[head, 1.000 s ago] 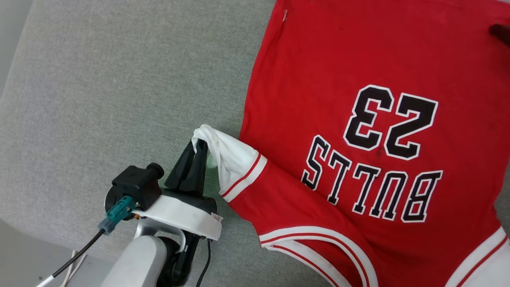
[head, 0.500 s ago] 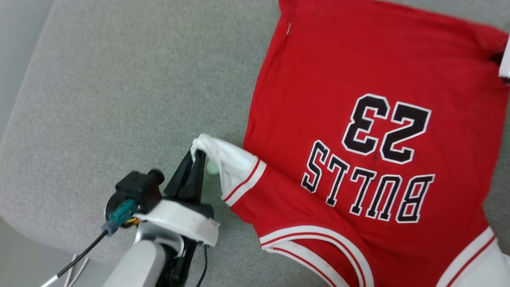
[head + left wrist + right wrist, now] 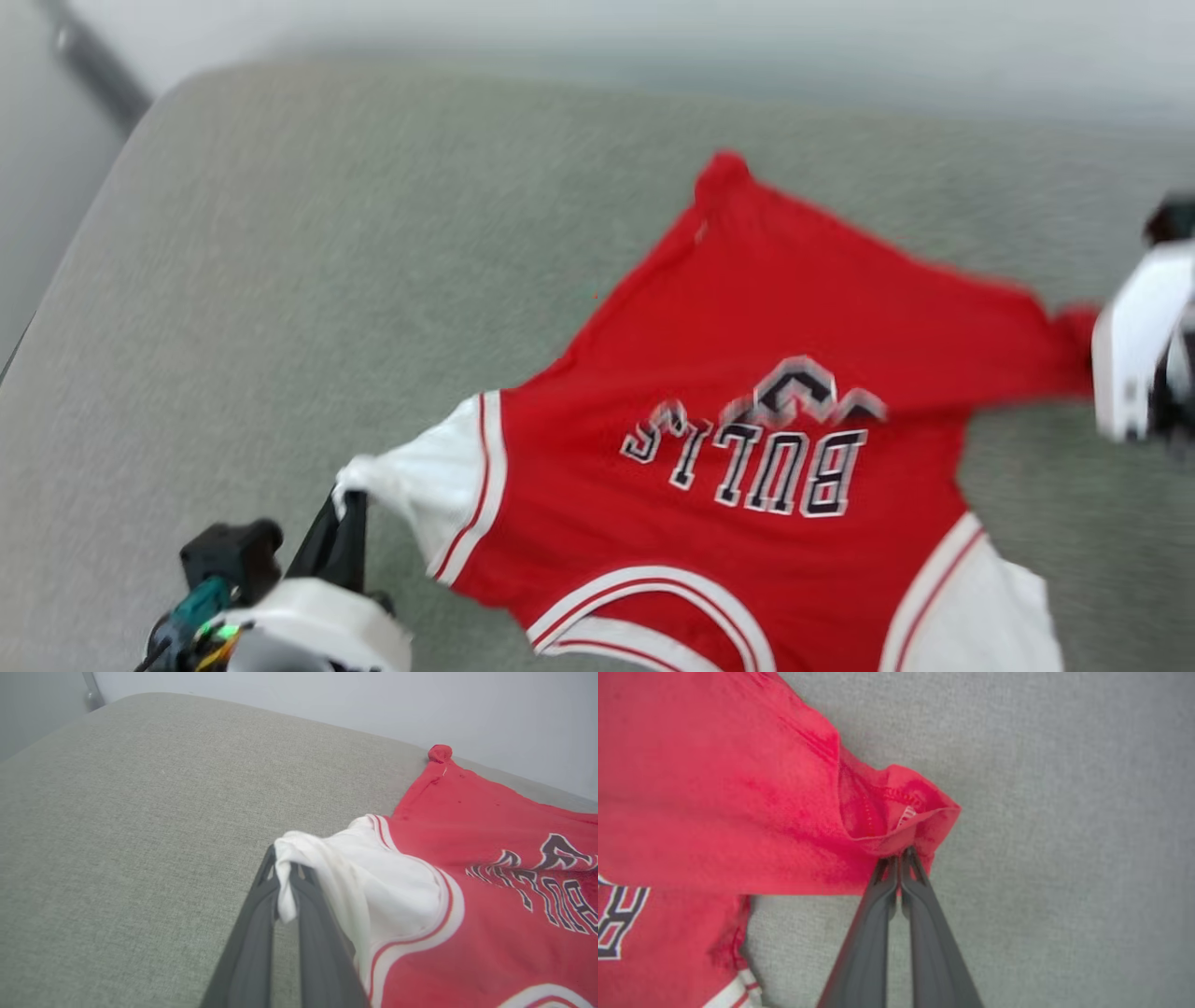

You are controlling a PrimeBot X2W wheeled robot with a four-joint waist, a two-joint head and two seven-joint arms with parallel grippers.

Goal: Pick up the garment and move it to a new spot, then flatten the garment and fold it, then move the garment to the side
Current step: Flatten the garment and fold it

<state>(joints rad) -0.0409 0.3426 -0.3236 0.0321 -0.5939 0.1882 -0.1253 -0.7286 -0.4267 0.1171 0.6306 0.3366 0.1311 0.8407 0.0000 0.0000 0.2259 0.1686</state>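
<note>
Pinching the tip of a white sleeve (image 3: 373, 882), the left gripper (image 3: 282, 877) has its two dark fingers (image 3: 254, 952) closed tight on the cloth, which drapes over the fingertips in a small white fold. That sleeve belongs to the garment (image 3: 747, 373), a red jersey that spreads away from this gripper toward the robot's right across the grey cushion (image 3: 280, 280). The right gripper (image 3: 900, 856) is likewise closed. Its fingers are pressed together on a bunched red hem corner (image 3: 901, 826), where stitching and a small pale tag (image 3: 906, 814) show inside the fold. The jersey is thus stretched between the two grippers, with the sleeve at the cushion's near left and the hem corner out toward its right edge.

The jersey's long axis runs from collar to hem, roughly from the near edge to the far edge of the cushion, slanted toward the right. The striped collar (image 3: 653, 597) faces the near edge and the hem faces the far edge, so the black lettering (image 3: 756, 467) reads upside down in the head view. Just beyond the lettering the numerals (image 3: 803, 397) are crumpled into a crease and cannot be read, and the head view is blurred. The second hem corner (image 3: 724, 173) points at the far edge, toward the pale wall (image 3: 327, 700).

Counted: one garment, two white sleeves, the second sleeve (image 3: 971, 607) lying at the near right, and two grippers, each gripping the cloth.
</note>
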